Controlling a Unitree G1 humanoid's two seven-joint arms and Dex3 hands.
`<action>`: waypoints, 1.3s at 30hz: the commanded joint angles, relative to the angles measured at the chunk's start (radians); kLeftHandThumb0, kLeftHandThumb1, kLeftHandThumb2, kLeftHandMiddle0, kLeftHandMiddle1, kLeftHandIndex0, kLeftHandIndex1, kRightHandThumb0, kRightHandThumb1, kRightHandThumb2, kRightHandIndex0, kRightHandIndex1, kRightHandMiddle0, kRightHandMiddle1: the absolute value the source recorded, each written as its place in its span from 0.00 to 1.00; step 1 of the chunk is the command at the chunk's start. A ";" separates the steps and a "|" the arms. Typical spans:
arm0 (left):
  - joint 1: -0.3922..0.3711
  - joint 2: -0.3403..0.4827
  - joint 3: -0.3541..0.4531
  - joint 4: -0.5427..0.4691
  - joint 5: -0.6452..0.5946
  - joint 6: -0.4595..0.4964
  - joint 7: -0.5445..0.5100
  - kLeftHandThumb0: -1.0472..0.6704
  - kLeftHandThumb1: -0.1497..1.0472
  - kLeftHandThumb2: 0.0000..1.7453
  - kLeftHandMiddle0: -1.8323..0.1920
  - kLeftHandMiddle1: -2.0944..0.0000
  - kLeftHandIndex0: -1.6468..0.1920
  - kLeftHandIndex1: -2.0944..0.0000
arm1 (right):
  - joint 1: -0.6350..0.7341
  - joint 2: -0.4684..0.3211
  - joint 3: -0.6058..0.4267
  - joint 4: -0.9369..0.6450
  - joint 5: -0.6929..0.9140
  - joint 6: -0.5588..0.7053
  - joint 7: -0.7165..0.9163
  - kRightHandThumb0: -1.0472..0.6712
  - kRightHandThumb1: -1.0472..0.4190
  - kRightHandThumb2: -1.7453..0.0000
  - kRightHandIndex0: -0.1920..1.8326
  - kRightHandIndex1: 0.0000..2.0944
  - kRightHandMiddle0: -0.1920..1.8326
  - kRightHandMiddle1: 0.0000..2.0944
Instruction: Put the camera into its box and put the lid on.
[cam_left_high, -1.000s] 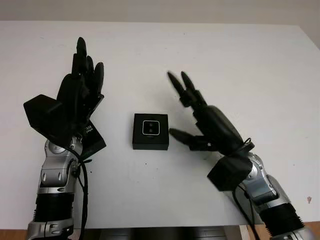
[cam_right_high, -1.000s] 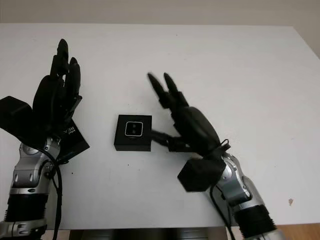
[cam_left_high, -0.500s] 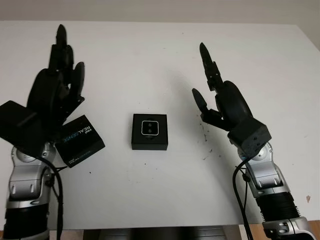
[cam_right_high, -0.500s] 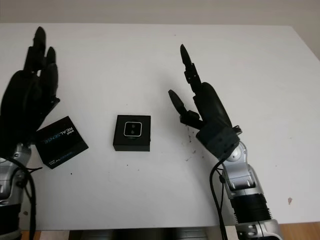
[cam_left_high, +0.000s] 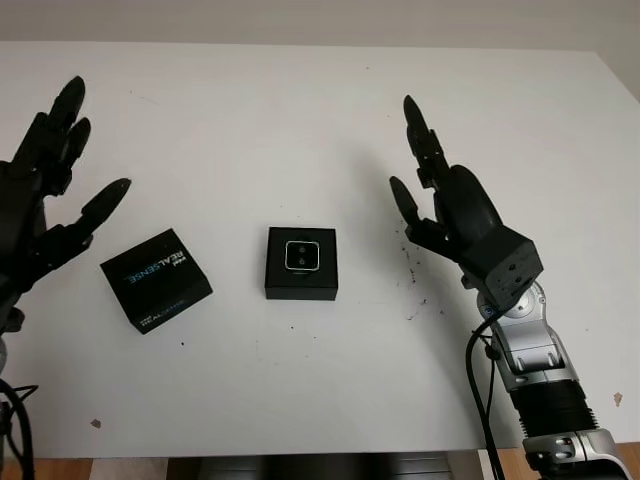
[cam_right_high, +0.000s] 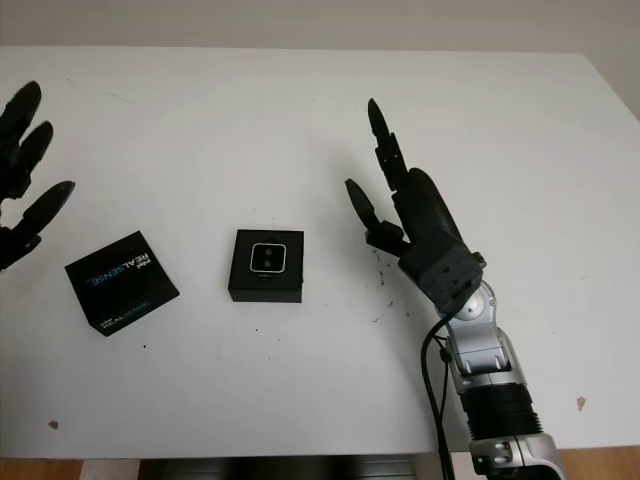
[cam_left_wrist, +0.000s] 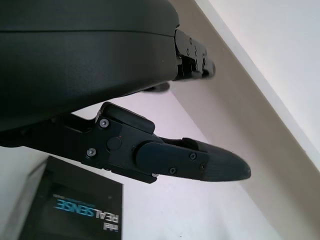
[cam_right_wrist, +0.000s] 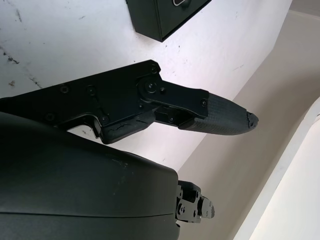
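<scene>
1. Head views: I log the box (cam_left_high: 301, 263) mid-tabletop, camera (cam_left_high: 301, 256) seated inside, lens up, housing too square for a long axis. Lid (cam_left_high: 156, 280) lies well apart toward the tabletop's left edge, turned askew. Left hand (cam_left_high: 40, 205) open, empty, partly cut off; right hand (cam_right_high: 405, 215) open, empty, raised beside the box.
2. Left wrist view: lid's printed top (cam_left_wrist: 70, 207) partly hidden.
3. Right wrist view: box corner (cam_right_wrist: 165, 15) cut off.

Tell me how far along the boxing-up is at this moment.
Done: the camera already sits in the open box at the table's middle. In hand: nothing; the left hand is open, raised beyond the lid, and the right hand is open, raised to the box's right. Left: the lid lies on the table left of the box, apart from it, not yet placed on.
</scene>
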 joint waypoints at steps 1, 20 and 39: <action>0.040 0.028 0.022 -0.012 0.017 0.017 -0.016 0.18 0.98 0.04 0.70 0.98 0.73 0.96 | -0.007 -0.002 -0.011 -0.008 0.000 0.009 -0.004 0.19 0.00 0.62 0.05 0.03 0.05 0.03; 0.263 0.141 0.018 -0.091 0.061 0.075 -0.264 0.03 0.93 0.03 1.00 1.00 1.00 1.00 | -0.024 0.001 -0.055 0.005 0.016 0.033 -0.030 0.19 0.00 0.65 0.06 0.03 0.07 0.03; 0.200 0.081 -0.140 0.019 0.235 0.099 -0.125 0.04 0.92 0.03 1.00 1.00 1.00 1.00 | -0.014 0.001 -0.053 -0.005 0.004 0.032 -0.046 0.21 0.00 0.65 0.08 0.03 0.08 0.03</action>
